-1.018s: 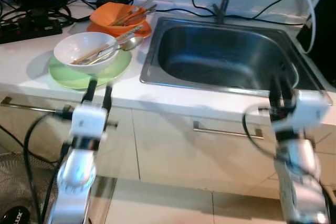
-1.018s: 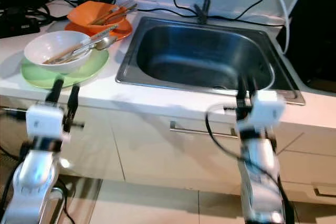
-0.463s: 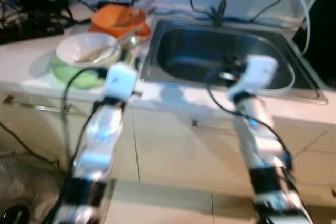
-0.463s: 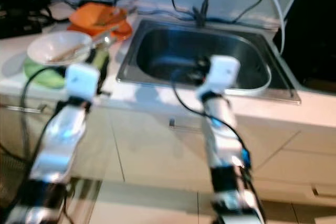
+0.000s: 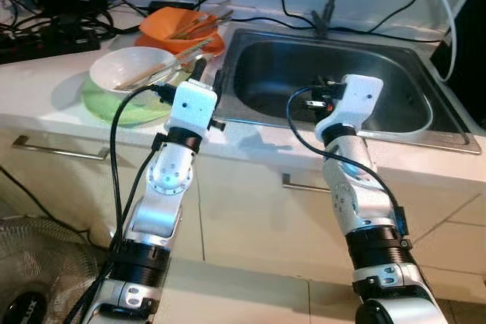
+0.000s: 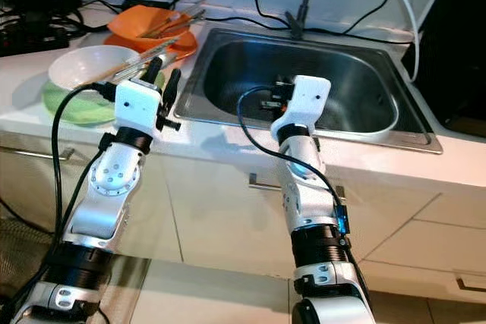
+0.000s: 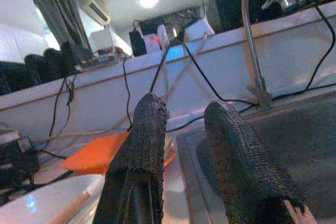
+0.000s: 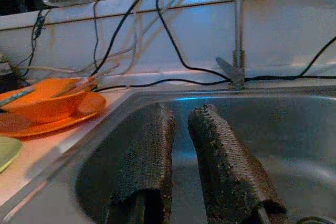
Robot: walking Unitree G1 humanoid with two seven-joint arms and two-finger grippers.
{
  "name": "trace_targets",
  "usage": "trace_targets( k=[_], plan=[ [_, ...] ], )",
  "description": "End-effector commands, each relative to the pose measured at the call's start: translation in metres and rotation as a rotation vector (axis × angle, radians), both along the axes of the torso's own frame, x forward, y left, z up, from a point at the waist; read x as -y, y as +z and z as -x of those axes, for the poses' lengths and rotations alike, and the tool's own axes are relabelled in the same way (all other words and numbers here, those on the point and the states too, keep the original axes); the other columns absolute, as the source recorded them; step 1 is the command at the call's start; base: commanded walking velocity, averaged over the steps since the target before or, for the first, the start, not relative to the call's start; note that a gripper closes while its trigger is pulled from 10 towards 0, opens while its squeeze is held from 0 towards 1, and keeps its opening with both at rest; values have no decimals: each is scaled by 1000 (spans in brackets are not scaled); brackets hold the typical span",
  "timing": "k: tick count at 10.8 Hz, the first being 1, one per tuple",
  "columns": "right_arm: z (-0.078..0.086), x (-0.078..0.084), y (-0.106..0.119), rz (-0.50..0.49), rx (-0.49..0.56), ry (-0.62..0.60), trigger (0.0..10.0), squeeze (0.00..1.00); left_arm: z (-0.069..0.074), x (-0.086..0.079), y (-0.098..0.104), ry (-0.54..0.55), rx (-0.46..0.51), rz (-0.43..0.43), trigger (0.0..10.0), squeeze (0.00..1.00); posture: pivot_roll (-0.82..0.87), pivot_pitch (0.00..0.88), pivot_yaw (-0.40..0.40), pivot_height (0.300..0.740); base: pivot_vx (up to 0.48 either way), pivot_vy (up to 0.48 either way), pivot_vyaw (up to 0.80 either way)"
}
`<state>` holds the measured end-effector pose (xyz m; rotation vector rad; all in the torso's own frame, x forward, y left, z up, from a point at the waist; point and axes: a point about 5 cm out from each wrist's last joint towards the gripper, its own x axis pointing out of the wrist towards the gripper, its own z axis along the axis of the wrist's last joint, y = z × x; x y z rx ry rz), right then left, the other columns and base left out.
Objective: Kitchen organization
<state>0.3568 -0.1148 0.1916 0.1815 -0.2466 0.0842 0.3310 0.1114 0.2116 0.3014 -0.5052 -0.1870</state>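
Dishes stand on the counter beside the sink point(image 5: 425, 123), on its left-arm side: one white bowl point(image 5: 133, 70) on one green plate point(image 5: 114, 108), and behind it one orange bowl point(image 5: 178, 28) on an orange plate. Utensils lie across both bowls, long axes slanting toward the sink; their count is unclear. Left gripper point(image 5: 207, 73), fingers narrowly parted and empty, is nearer, just beside the white bowl. Right gripper point(image 6: 275, 92), also narrowly parted and empty, hangs over the basin.
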Motion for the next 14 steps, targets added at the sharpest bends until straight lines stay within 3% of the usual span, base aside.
trace_targets(
  k=[1,5,7,11,14],
  plan=[
    [-3,2,6,-7,25,-3,10000,0,-1,0,5,-3,25,3,10000,0,213,0,-48,740,0,0,0],
    [-6,7,6,3,39,-27,10000,0,-1,1,-1,-7,12,16,10000,0,214,0,-52,740,127,0,0],
    [-3,4,6,-15,85,-4,10000,0,0,-4,-10,6,9,76,10000,0,219,0,-56,740,257,0,0],
    [6,3,2,42,202,-18,10000,0,1,-11,-20,12,27,109,10000,0,219,4,-60,740,272,0,0],
    [7,6,3,46,221,-31,10000,0,2,-11,-14,8,57,109,10000,0,215,9,-60,740,274,0,0]
  ],
)
